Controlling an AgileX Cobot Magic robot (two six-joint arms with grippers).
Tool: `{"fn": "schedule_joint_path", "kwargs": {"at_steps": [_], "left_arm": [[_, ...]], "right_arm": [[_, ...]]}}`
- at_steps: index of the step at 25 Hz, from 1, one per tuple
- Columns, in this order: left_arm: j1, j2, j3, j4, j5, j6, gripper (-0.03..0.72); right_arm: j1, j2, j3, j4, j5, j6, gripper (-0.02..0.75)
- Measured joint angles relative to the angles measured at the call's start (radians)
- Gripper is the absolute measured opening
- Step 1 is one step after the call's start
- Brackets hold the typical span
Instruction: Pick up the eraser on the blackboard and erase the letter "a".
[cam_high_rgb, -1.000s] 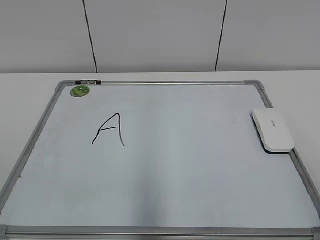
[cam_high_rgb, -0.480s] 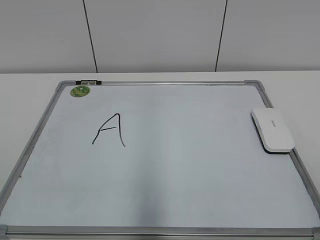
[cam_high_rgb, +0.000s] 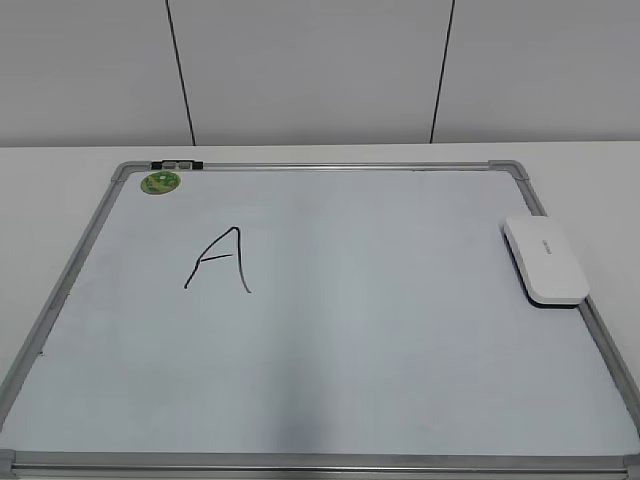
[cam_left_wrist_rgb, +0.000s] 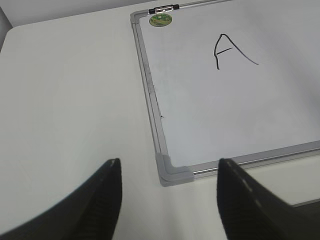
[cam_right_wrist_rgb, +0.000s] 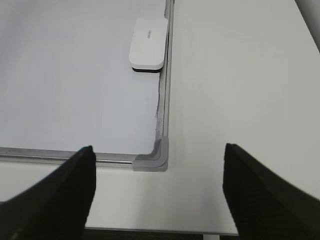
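We see both tools, left (cam_left_wrist_rgb: 167, 200) and right (cam_right_wrist_rgb: 159, 192), spread wide and empty; the eraser (cam_high_rgb: 545, 260) waits at the blackboard (cam_high_rgb: 330, 166) right edge, near the right tool for grasping.

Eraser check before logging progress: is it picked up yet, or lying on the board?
Lying flat. The eraser rests white face up at the blackboard's right edge, no fingers near it.

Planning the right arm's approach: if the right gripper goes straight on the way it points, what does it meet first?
Probably the blackboard's near right corner piece, open right gripper just short of it; the eraser lies farther along the frame. Depth is unclear.
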Motion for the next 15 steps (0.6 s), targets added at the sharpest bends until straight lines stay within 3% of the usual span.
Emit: {"fn": "schedule_joint_path", "kwargs": {"at_steps": [15], "left_arm": [[0.000, 0.000, 0.000, 0.000, 0.000, 0.000, 0.441]], "right_arm": [[0.000, 0.000, 0.000, 0.000, 0.000, 0.000, 0.587]]}}
